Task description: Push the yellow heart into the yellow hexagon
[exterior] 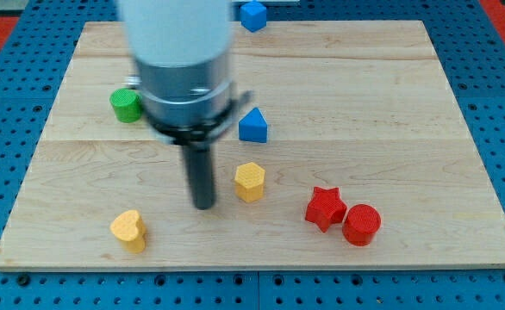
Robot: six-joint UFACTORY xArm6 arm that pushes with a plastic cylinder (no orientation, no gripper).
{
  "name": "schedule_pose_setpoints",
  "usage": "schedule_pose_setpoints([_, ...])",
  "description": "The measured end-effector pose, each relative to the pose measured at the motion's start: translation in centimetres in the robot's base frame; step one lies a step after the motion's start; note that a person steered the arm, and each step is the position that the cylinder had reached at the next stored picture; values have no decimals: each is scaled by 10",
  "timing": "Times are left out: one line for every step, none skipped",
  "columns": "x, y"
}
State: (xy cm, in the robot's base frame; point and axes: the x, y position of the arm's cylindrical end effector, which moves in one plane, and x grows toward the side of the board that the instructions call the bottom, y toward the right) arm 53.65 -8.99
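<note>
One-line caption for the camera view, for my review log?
My tip is moving between the yellow heart and the yellow hexagon, touching neither, over the wooden board.

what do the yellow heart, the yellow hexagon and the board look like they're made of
Yellow heart: probably plastic, matte; flat, even colour with no grain and soft edges.
Yellow hexagon: likely the same matte plastic; uniform colour, only a dull highlight on top.
Board: looks like pale wood with a smooth finish; lengthwise grain streaks and plank seams show.
My tip is between the two yellow blocks.
</note>
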Motion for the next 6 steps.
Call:
schedule_pose_setpoints([-1,-123])
schedule_pose_setpoints([31,-116])
schedule_pose_setpoints([66,-73])
schedule_pose_setpoints([73,-41])
schedule_pose_setpoints([56,-14])
schedule_pose_setpoints([80,-38])
